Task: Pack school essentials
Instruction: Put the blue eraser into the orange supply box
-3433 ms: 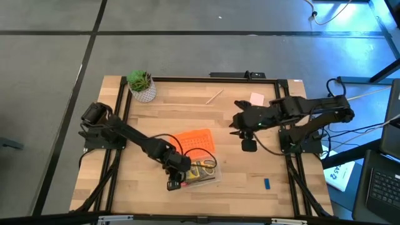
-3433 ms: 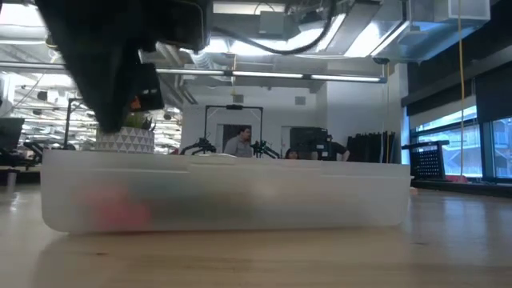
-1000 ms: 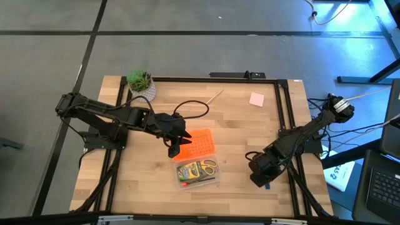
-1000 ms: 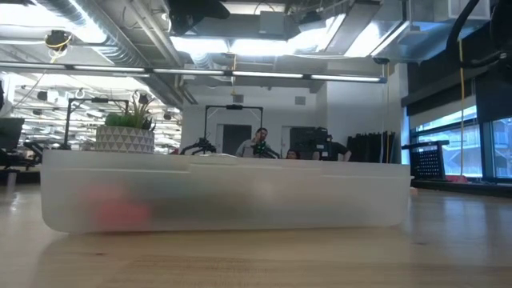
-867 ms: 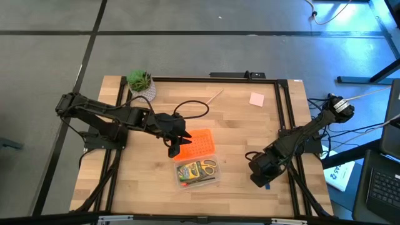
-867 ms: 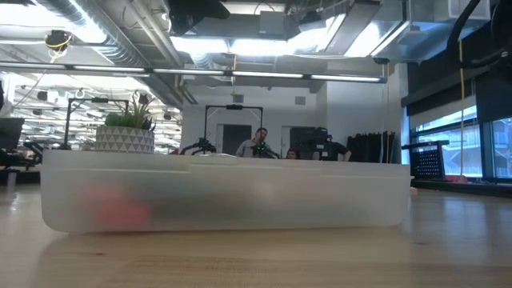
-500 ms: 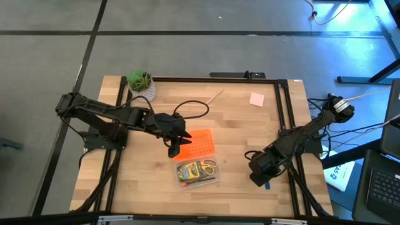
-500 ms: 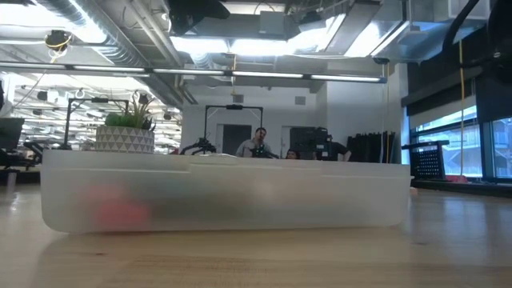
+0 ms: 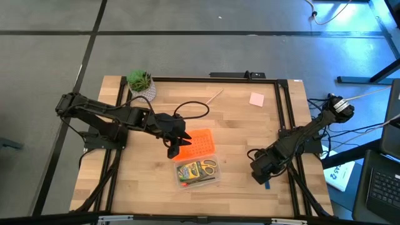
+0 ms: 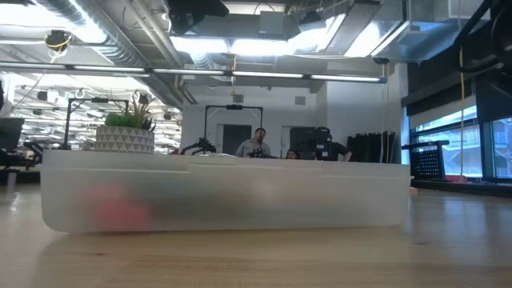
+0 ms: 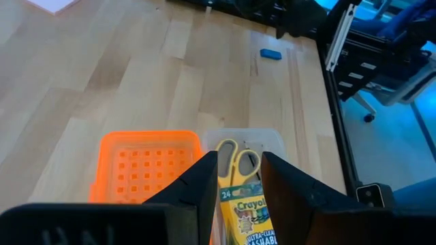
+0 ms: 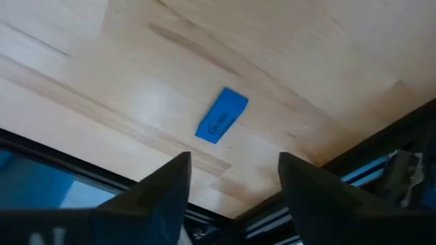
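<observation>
Blue eraser (image 12: 222, 124) lies on the table below the right tool (image 12: 231, 178), whose fingers are spread apart, gripping nothing.

Blue eraser (image 12: 222, 124); orange perforated lid (image 11: 148, 174); yellow-handled scissors (image 11: 238, 160); green-yellow crayon box (image 11: 247, 213); pink note pad (image 9: 256, 99); pale wood table (image 9: 237, 128).

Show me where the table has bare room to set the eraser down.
Bare wood runs between the clear case and right gripper, and between wooden pencil and orange lid. Crowded: around the case, lid and left gripper; blue eraser lies by the right rail.
</observation>
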